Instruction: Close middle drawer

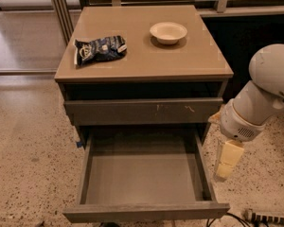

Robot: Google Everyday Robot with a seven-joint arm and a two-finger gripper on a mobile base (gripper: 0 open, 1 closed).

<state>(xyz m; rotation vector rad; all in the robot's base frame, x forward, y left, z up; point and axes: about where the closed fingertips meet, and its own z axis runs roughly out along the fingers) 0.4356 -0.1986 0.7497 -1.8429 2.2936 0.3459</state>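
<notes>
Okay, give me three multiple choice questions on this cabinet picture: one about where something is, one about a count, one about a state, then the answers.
1. Where is the gripper?
A. right of the middle drawer, outside it
B. inside it
C. left of it

2. How many things lie on the cabinet top?
A. one
B. two
C. four

3. The middle drawer is:
A. shut
B. pulled out and empty
C. pulled out and full

Answers:
1 A, the gripper hangs just past the drawer's right side wall.
2 B, only a chip bag and a bowl sit there.
3 B, the drawer's bare grey floor shows all over.
</notes>
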